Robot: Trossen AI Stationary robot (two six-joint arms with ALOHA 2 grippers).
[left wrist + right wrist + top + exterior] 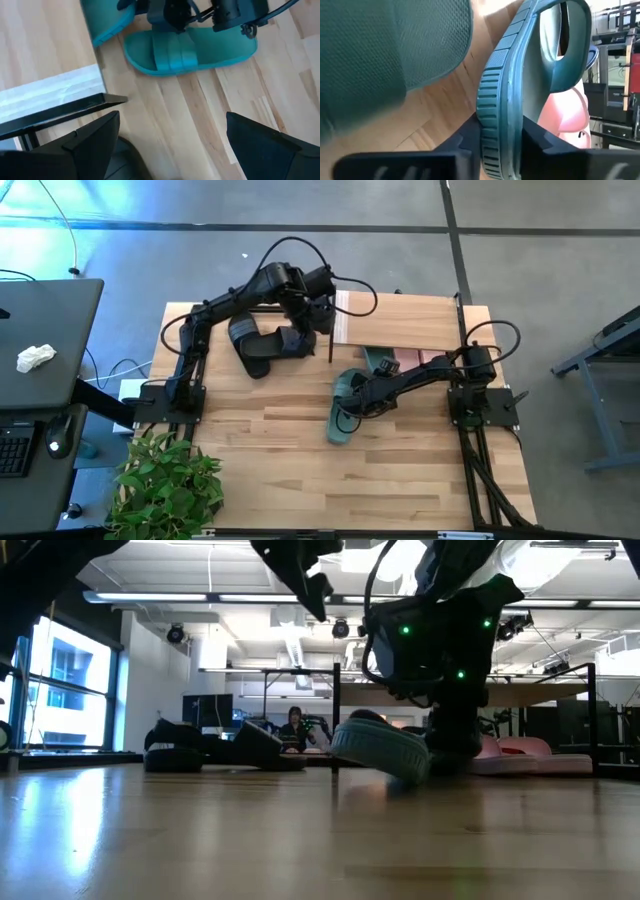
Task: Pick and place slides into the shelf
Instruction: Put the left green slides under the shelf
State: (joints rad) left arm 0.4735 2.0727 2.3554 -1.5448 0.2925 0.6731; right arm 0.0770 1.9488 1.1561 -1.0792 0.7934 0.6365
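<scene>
Teal slide lies on the table in front of the shelf, tilted in the low view with one edge raised. Right gripper is at the second teal slide; the wrist view shows the dark fingers either side of the slide's rim, apparently clamped on it, contact only partly visible. Second teal slide and pink slides sit under the shelf, mostly hidden. Black slides lie beside the left arm. Left gripper hangs above the shelf's near corner, fingers spread, holding nothing.
</scene>
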